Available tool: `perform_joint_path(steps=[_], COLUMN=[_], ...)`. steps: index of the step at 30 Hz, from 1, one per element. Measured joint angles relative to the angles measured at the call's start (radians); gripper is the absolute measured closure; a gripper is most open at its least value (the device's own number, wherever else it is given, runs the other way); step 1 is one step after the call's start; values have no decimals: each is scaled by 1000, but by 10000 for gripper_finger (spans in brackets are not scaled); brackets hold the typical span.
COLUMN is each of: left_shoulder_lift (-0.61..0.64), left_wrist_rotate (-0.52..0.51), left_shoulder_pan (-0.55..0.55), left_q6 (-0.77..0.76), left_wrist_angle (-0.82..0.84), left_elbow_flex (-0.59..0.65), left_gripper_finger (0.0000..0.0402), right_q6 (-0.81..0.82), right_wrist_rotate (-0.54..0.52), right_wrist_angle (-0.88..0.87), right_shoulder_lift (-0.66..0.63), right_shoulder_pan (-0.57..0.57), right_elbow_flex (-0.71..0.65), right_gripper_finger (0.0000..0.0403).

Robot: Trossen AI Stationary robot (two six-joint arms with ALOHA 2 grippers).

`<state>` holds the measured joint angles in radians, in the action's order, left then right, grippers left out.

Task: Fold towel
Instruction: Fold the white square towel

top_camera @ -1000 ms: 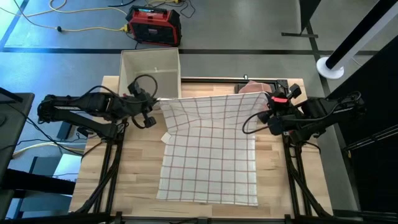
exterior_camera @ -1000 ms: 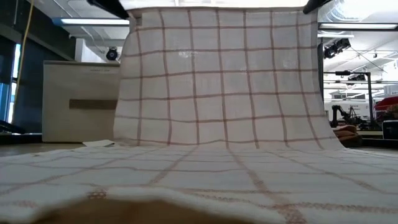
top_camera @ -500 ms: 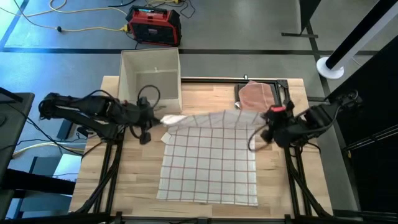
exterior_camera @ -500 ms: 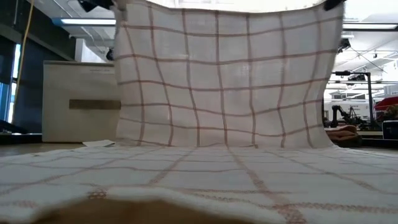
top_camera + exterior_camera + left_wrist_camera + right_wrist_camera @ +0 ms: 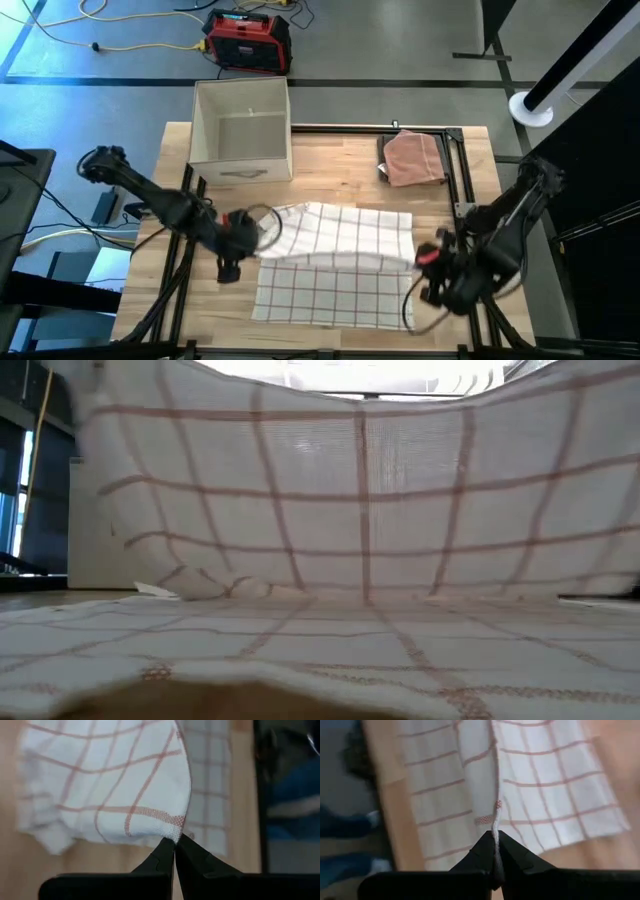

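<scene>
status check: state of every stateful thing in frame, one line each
checked towel: half-folded, far edge lifted over the near part, which lies on the table
left gripper: shut on a towel corner
right gripper: shut on the towel's edge
white box: open, looks empty
pink cloth: folded, at the table's far edge

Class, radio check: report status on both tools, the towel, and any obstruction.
Left tool shut on towel corner. Right tool shut on the other corner. Towel half folded, lifted edge above the flat part. Nothing blocking.
</scene>
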<state>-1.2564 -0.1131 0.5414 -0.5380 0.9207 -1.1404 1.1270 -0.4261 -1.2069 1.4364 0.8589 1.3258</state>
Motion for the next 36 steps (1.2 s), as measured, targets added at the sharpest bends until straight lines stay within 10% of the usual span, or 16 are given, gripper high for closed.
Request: perform_joint_path(steps=[22,36], left_shoulder_lift=[-394,-372], left_wrist_rotate=[399,573], left_shoulder_pan=[171,160], left_q6=[-37,-57], left_wrist_angle=[-201,-119], left_elbow_flex=[1,0], left_gripper_finger=[398,272], right_q6=[-167,-151], right_wrist_rotate=[374,447], right_wrist_angle=[381,266], right_shoulder_lift=[373,323], right_shoulder_pan=[52,40], right_elbow_flex=[0,0], right_gripper_finger=[403,283])
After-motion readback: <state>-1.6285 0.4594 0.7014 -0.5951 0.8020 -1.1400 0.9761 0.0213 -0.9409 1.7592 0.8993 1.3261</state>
